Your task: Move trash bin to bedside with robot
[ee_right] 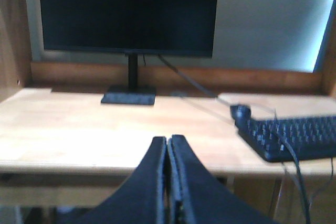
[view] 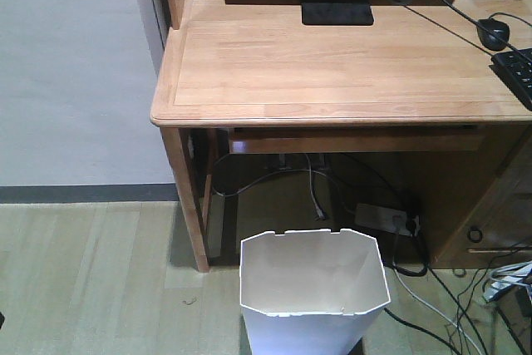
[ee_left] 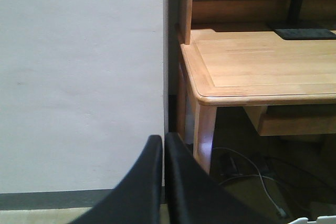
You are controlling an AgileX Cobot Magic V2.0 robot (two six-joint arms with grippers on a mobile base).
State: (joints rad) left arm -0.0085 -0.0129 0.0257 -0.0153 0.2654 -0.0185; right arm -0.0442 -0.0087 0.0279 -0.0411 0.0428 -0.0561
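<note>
The white trash bin (view: 314, 284) stands on the floor in front of the light wooden desk, at the bottom of the front view; its octagonal rim with small notches faces up and it looks empty. A sliver of its rim shows at the bottom right of the left wrist view (ee_left: 315, 220). My left gripper (ee_left: 163, 142) is shut on nothing, held in the air facing the wall beside the desk's left leg. My right gripper (ee_right: 168, 142) is shut on nothing, held in front of the desk top. The bed is out of view. Neither arm shows in the front view.
The wooden desk (view: 332, 81) carries a monitor stand (view: 336, 3), a mouse (view: 494, 32) and a keyboard (view: 519, 72). Loose cables and a power strip (view: 382, 218) lie under it. A grey wall (view: 75, 64) stands at the left, with a light wood-look floor below.
</note>
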